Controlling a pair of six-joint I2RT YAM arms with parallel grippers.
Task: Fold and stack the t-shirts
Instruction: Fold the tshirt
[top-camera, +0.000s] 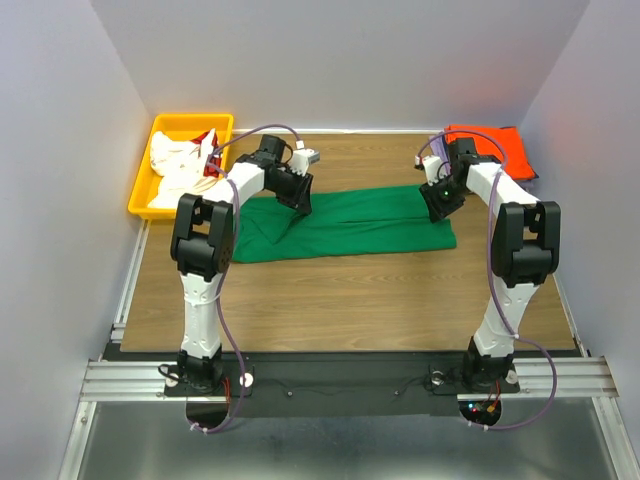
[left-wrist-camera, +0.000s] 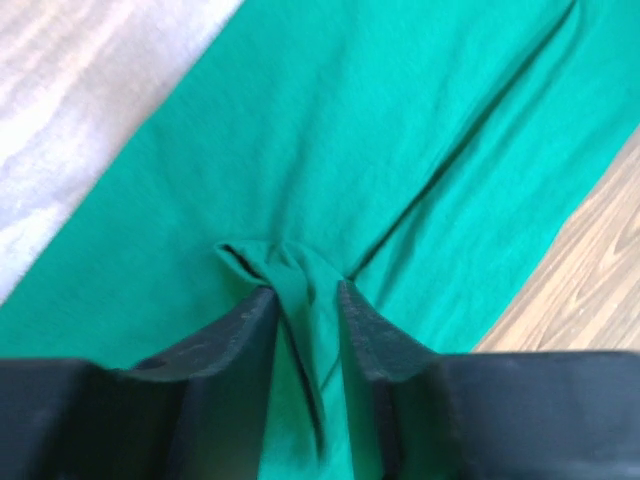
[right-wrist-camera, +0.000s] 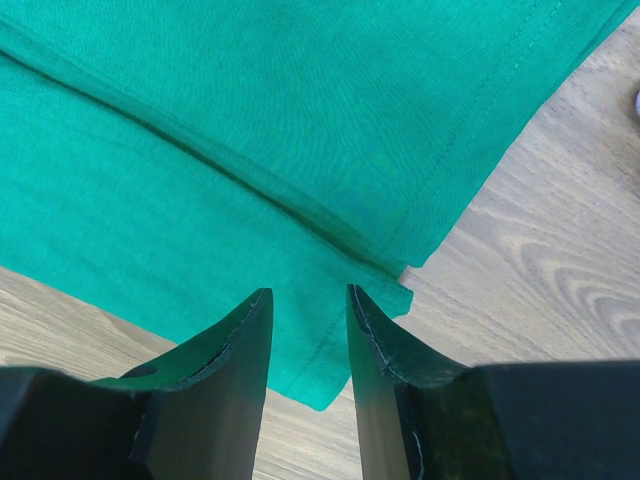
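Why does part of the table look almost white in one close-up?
Left wrist view: the table at top left is washed out, likely glare, and blurred. Right wrist view: wood grain and green t-shirt stitching are sharp; only the near fingers look soft. Top view: even light, faint shadows.

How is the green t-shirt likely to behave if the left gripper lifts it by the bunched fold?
Probably floppy: the green t-shirt bunches into a soft ridge inside the left gripper, so the rest should hang and drape. Likely light, being thin cloth lying flat with creases. It may drag across the wooden table rather than slide freely.
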